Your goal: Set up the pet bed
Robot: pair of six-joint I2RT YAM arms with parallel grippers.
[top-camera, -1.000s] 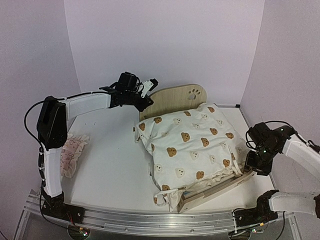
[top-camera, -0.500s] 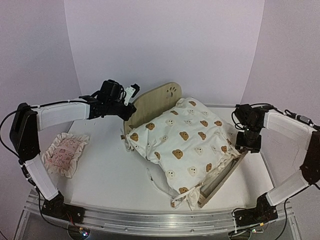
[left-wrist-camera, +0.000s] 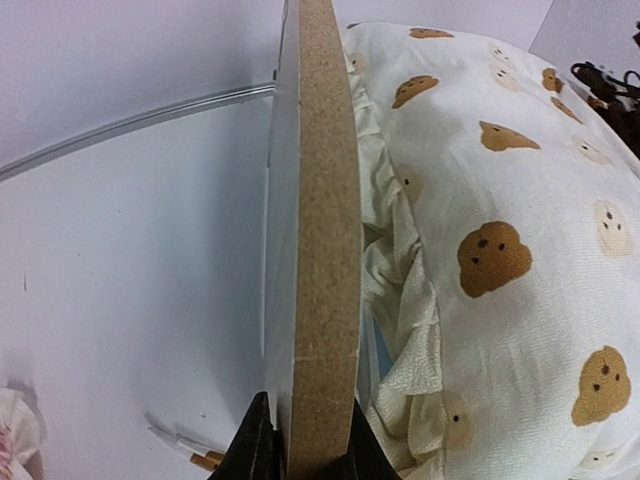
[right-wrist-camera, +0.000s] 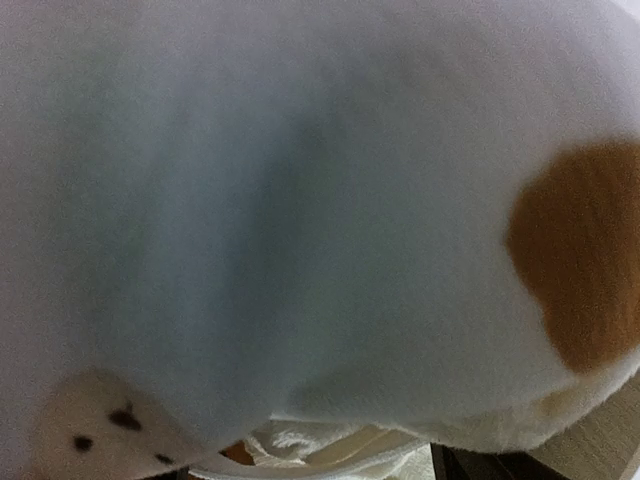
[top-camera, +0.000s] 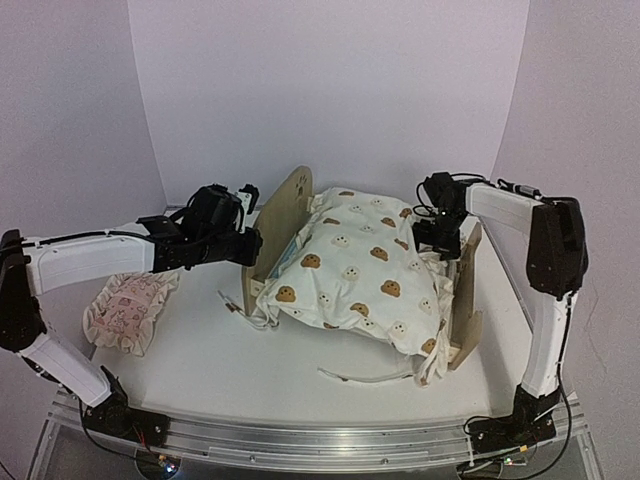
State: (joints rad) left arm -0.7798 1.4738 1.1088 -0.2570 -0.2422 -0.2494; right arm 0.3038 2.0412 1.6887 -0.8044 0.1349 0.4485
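White table [top-camera: 190, 350]: pet bed [top-camera: 275, 230] lies crosswise, left gripper [left-wrist-camera: 305, 458] clamped on headboard [left-wrist-camera: 318, 200], right gripper [top-camera: 440, 238] at footboard [top-camera: 468, 290], wide open.

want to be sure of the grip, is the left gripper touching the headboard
Touching. The left wrist view shows the left gripper with a dark finger pressed against each face of the headboard, its edge clamped between them with no gap.

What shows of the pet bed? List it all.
The pet bed is light plywood, with a rounded headboard bearing a paw mark at left and a low footboard at right. It stands on the white table, its middle buried under the bear-print quilt. The left gripper has its jaws clamped on the headboard's edge.
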